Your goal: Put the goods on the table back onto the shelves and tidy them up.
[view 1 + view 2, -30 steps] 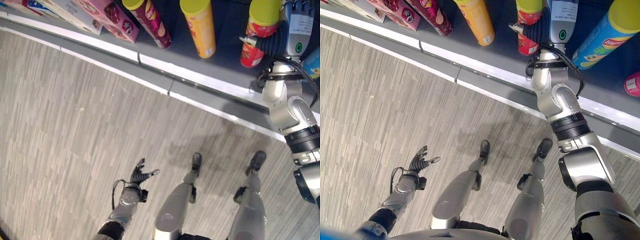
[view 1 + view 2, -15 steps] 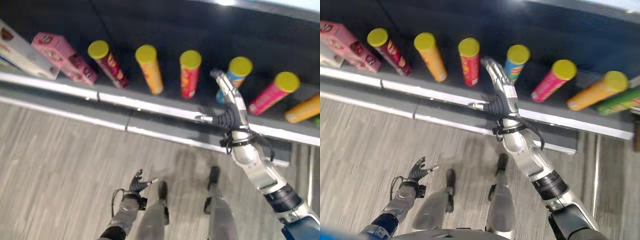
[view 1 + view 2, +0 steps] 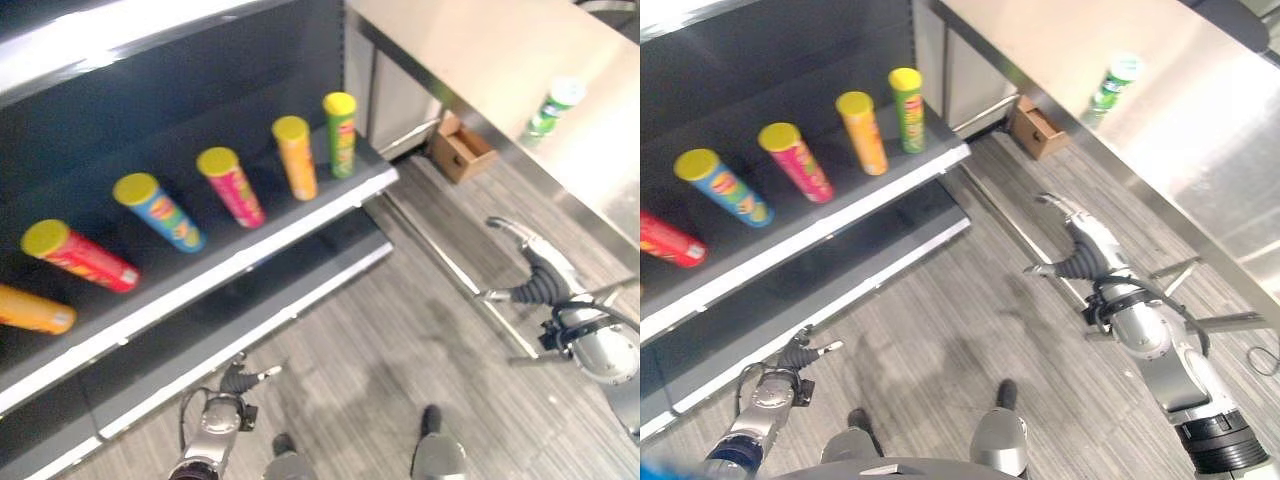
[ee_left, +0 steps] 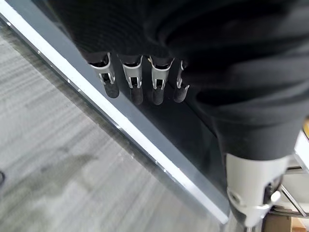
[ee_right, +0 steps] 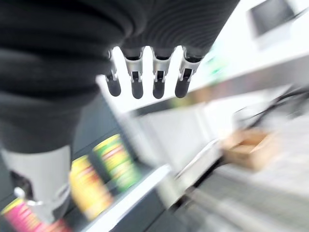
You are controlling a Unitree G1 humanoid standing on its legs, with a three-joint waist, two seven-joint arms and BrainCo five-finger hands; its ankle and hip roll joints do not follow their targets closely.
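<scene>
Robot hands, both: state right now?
Left robot hand: open, fingers relaxed, holding nothing.
Right robot hand: open, fingers straight, holding nothing.

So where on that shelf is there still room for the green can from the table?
The shelf holds a spaced row of cans. Bare board lies beyond the green can at the end toward the table, plus narrow gaps between neighbours like the orange can and pink can.
</scene>
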